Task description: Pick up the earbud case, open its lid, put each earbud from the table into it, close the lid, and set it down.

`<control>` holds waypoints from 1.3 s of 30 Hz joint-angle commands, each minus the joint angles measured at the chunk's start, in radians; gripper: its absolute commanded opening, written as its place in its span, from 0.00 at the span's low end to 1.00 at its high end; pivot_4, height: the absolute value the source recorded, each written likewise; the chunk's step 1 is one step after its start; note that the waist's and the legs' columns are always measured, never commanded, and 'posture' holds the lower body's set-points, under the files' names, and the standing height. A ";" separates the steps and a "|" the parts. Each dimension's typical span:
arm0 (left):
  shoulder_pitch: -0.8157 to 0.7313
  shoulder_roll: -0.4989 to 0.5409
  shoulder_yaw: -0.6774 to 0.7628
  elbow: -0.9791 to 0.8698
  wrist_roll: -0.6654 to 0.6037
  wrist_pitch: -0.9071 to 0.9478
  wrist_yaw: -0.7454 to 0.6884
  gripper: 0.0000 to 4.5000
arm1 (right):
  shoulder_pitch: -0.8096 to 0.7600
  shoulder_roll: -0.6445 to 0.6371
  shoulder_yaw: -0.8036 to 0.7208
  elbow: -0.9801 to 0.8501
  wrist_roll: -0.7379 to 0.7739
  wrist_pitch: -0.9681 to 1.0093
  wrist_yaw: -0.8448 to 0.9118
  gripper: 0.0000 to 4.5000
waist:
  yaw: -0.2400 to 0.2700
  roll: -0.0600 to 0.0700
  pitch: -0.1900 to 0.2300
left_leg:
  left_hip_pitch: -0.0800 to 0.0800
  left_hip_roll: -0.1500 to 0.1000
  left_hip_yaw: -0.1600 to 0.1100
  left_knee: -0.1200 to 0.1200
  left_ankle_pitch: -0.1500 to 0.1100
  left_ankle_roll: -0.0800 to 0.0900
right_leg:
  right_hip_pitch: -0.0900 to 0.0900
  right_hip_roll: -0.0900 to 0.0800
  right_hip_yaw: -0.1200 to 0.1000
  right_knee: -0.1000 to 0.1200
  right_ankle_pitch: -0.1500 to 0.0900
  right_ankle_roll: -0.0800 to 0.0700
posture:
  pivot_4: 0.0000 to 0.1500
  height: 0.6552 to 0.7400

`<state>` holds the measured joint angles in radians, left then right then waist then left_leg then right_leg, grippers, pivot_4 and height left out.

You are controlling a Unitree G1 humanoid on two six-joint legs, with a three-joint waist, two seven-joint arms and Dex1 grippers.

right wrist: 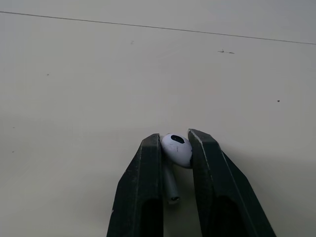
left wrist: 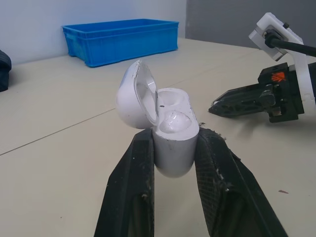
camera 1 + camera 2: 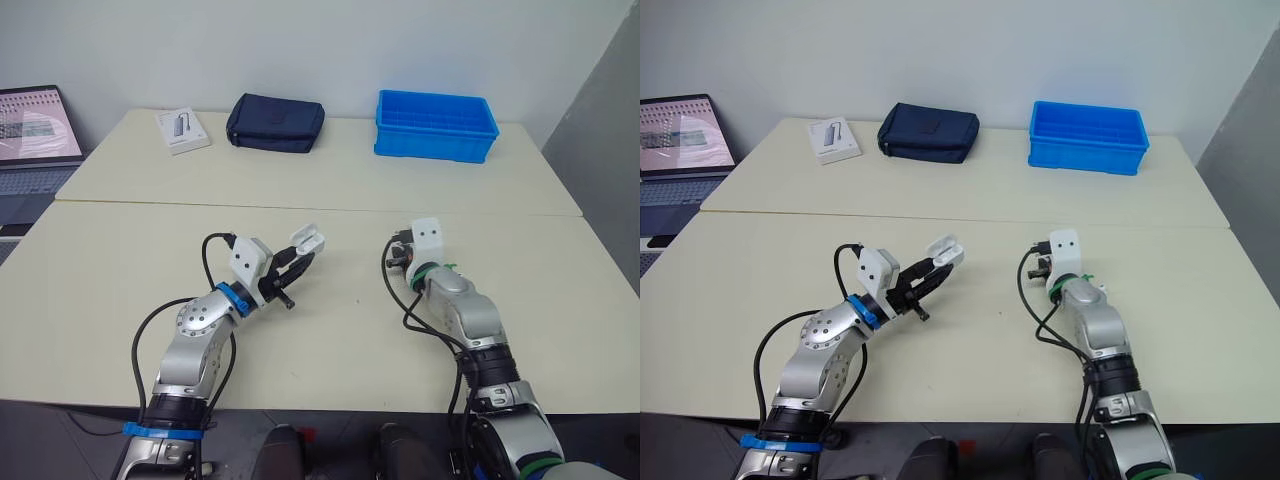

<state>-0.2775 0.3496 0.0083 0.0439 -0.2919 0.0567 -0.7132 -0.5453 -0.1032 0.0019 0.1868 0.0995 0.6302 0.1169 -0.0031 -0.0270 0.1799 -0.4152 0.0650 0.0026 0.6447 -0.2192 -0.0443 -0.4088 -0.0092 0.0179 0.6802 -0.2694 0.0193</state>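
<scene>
The earbud case (image 3: pixel 308 239) sits lid-open, clamped in our left gripper (image 2: pixel 175 140) above the table (image 3: pixel 130 260); our right gripper (image 1: pixel 174 136) pinches an earbud (image 1: pixel 177 148). Next we must carry it over and seat it stem-down.

2 cream tables (image 3: pixel 330 180) abut below a white wall (image 3: pixel 300 50).

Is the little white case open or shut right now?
Open. The earbud case has its lid swung back, so its hollow inside shows, while the left gripper pinches its body.
</scene>
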 commanded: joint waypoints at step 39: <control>0.139 0.032 0.007 -0.226 -0.015 0.073 0.007 0.17 | 0.161 -1.026 0.343 0.087 -0.087 -0.872 1.495 0.10 | -0.003 -0.001 0.000 | 0.007 -0.001 0.003 0.002 0.000 0.000 | 0.006 -0.002 0.003 -0.002 -0.001 0.003 | 1.00 0.95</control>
<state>-0.1350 0.3726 0.0064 -0.1472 -0.2954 0.1412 -0.7076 -0.4067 -1.0976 0.3173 0.2441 0.0214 -0.2506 1.5491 -0.0057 -0.0284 0.1801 -0.4083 0.0639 0.0057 0.6463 -0.2191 -0.0446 -0.4029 -0.0110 0.0204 0.6786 -0.2701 0.0224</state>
